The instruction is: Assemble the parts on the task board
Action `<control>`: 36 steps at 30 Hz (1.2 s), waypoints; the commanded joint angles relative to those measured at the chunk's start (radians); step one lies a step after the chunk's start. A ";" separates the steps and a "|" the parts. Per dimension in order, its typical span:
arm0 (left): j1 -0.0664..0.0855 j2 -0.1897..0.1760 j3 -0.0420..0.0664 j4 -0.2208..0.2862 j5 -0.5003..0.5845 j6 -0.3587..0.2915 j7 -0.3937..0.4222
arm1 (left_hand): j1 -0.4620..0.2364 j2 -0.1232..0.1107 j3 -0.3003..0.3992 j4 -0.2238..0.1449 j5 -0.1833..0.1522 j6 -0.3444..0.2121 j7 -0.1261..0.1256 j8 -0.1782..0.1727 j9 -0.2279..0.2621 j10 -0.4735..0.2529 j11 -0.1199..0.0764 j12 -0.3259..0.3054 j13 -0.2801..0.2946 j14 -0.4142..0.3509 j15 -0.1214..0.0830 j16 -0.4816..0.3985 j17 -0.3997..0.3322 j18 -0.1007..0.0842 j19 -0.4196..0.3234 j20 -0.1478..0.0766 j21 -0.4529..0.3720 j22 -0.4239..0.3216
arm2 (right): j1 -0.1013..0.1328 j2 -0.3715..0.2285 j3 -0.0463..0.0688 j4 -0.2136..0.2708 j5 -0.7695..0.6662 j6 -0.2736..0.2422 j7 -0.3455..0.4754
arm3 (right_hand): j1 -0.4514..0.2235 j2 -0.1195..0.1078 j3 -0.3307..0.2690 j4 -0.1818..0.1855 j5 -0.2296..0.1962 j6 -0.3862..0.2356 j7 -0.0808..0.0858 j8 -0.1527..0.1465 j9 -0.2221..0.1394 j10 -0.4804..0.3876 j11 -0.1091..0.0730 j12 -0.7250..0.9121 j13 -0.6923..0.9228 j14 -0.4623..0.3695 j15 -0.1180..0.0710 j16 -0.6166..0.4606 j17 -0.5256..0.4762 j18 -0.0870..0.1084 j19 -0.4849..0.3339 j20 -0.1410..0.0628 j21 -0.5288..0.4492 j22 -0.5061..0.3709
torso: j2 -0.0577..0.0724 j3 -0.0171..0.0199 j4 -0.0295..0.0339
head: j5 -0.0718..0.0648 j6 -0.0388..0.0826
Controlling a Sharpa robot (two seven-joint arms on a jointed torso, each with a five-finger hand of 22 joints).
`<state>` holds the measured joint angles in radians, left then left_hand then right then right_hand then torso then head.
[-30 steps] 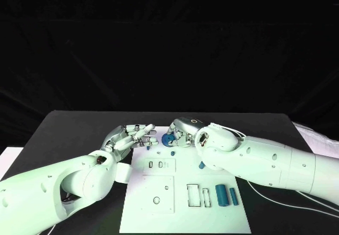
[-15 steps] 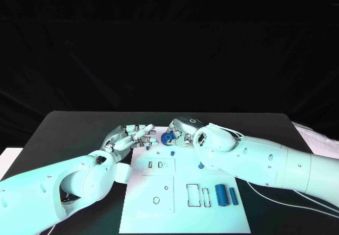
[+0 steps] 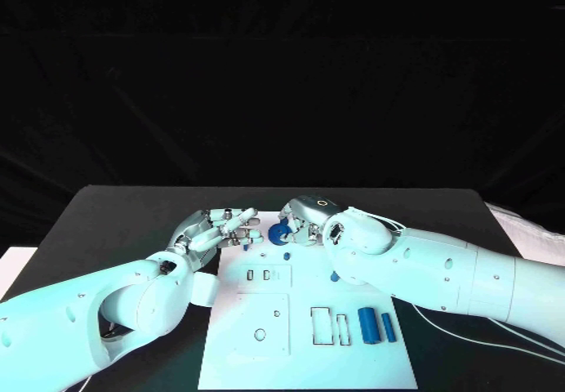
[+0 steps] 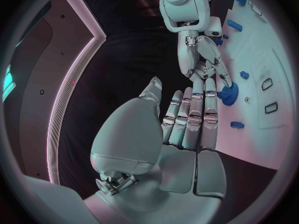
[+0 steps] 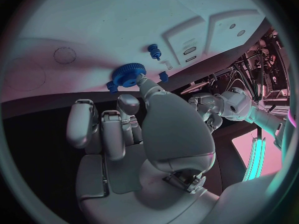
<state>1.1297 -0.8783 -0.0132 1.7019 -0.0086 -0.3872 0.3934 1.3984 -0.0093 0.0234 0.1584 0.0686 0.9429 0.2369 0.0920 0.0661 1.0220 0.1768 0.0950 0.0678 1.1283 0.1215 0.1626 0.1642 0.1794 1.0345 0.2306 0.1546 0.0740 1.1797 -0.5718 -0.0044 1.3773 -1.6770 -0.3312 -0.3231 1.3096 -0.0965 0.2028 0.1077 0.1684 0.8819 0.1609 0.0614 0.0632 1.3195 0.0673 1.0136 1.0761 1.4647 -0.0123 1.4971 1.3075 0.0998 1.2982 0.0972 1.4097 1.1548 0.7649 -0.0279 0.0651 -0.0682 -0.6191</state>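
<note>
The right hand is pressing its thumb on a blue gear at the far end of the task board — apparently seating it. The left hand is hovering alongside, fingers apart, holding nothing. Two blue cylinders are lying loose nearer the robot — much assembly is remaining.

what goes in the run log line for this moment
right hand: thumb pressing on blue gear | left hand: open beside it | site: far end of task board
</note>
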 commanded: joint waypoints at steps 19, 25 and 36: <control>0.001 -0.009 0.001 0.000 0.001 0.025 0.001 | 0.004 0.009 -0.001 -0.005 -0.001 -0.001 0.002 -0.006 -0.001 0.001 0.004 -0.006 -0.001 -0.001 0.003 -0.002 0.001 0.002 0.011 0.000 -0.004 -0.001 | 0.017 -0.271 0.014 0.164 0.363 -0.091 0.301 | 0.034 0.002 -0.012 0.015 0.061 0.061 -0.009 0.007 0.006 0.022 -0.007 0.052 0.051 0.072 0.001 -0.007 0.098 -0.013 0.009 0.002 0.000 0.009 | -0.008 0.0020 -0.0176 | 0.003 0.000; 0.000 -0.007 0.000 -0.004 0.001 0.034 0.001 | 0.004 0.010 -0.001 -0.006 -0.001 -0.001 0.002 -0.006 -0.001 0.002 0.003 -0.006 -0.001 0.001 0.002 -0.001 0.002 0.002 0.012 0.000 -0.004 -0.001 | 0.021 -0.367 0.015 0.147 0.453 -0.047 0.422 | 0.060 -0.007 -0.010 -0.006 0.063 0.065 -0.009 0.006 0.006 0.016 -0.007 0.047 0.049 0.073 0.000 -0.006 0.102 -0.013 0.006 0.002 -0.001 0.007 | -0.016 0.0085 -0.0310 | -0.001 0.002; -0.002 0.000 0.000 -0.016 0.001 0.040 0.001 | 0.005 0.010 -0.002 -0.008 -0.001 0.000 0.002 -0.006 -0.001 0.003 0.003 -0.006 0.000 0.004 0.002 -0.001 0.004 0.003 0.014 -0.001 -0.004 -0.001 | -0.005 -0.418 0.012 0.040 0.473 -0.011 0.497 | 0.073 -0.017 -0.014 -0.019 0.065 0.065 -0.009 0.004 0.005 0.012 -0.007 0.040 0.044 0.072 0.000 -0.006 0.103 -0.012 0.005 0.001 -0.002 0.005 | -0.019 0.0214 -0.0393 | -0.011 0.004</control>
<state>1.1277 -0.8811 -0.0137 1.6860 -0.0085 -0.3723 0.3886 1.4026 -0.0052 0.0206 0.1557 0.0686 0.9429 0.2369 0.0920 0.0661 1.0219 0.1767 0.0950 0.0678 1.1283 0.1215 0.1626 0.1670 0.1794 1.0417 0.2305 0.1547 0.0742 1.1787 -0.9896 0.0075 1.4286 -1.2319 -0.3773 0.1088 1.3743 -0.1135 0.1888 0.0931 0.2285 0.9409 0.1523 0.0691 0.0696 1.3359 0.0620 1.0563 1.1212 1.4647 -0.0124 1.4932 1.3077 0.0997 1.3018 0.1006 1.4096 1.1608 0.7464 -0.0114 0.0292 -0.0793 -0.6149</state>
